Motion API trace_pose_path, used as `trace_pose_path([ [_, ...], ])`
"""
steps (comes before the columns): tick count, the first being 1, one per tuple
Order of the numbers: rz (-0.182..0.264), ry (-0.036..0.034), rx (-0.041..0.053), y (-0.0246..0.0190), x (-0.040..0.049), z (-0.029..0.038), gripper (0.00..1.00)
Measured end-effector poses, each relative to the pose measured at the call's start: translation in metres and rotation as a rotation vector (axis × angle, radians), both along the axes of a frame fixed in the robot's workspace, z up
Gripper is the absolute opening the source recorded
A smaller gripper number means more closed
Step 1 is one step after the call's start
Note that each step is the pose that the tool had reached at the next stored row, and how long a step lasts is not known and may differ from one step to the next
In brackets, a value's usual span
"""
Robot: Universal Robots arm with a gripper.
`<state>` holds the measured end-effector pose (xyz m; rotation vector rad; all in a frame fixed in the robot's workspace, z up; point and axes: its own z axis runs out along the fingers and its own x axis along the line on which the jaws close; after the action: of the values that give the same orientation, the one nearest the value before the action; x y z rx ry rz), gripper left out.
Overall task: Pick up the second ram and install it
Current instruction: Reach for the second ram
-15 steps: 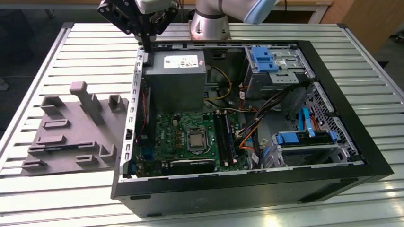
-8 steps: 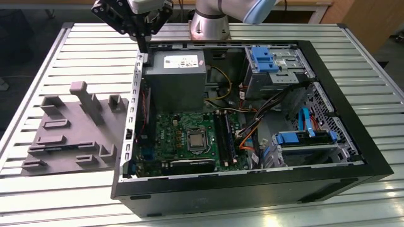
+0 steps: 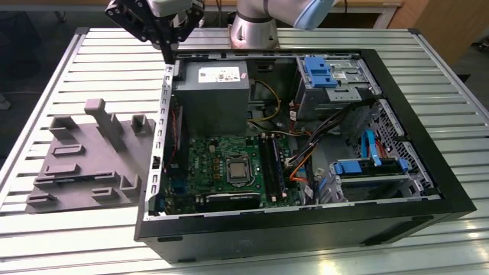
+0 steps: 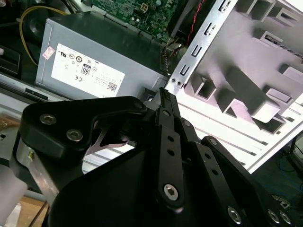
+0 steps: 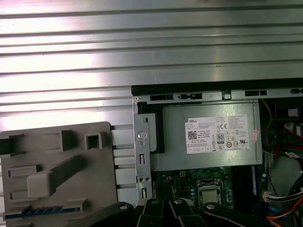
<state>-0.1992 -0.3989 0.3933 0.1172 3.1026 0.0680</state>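
Exterior view: tool hangs over a corner of the open computer case, just above the grey power supply. Its fingers taper to a single tip and look drawn together, with nothing seen between them. Second wrist view agrees: one narrow tip above the case's metal edge, no stick in it.

Second ram: judged to be the bluish-dark strip in the first wrist view, sitting in a groove of the grey plastic block. The block lies on the slatted counter, beside the case on the exterior view's left. The strip is well apart from the tool. Not picked up.

Look: long, thin, flat, with a row of small dark patches along its length, probably chips. Finer detail too small to tell.

Handling (judgement): light and stiff, but fragile. It is a thin board with exposed chips and a contact edge along one long side. Best held across the two flat faces near mid-length, or by the short ends, keeping off the contact edge. It could slip or tilt in a loose pinch.

Long black slots on the green board lie inside the case, on the side of the power supply away from the tool. Whether one is filled, cannot tell.
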Motion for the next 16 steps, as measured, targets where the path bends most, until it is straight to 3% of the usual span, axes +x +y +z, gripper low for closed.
trace_pose_path([
  [16, 0.0, -0.0041, 0.0, 0.0, -0.0166, 0.0, 0.11],
])
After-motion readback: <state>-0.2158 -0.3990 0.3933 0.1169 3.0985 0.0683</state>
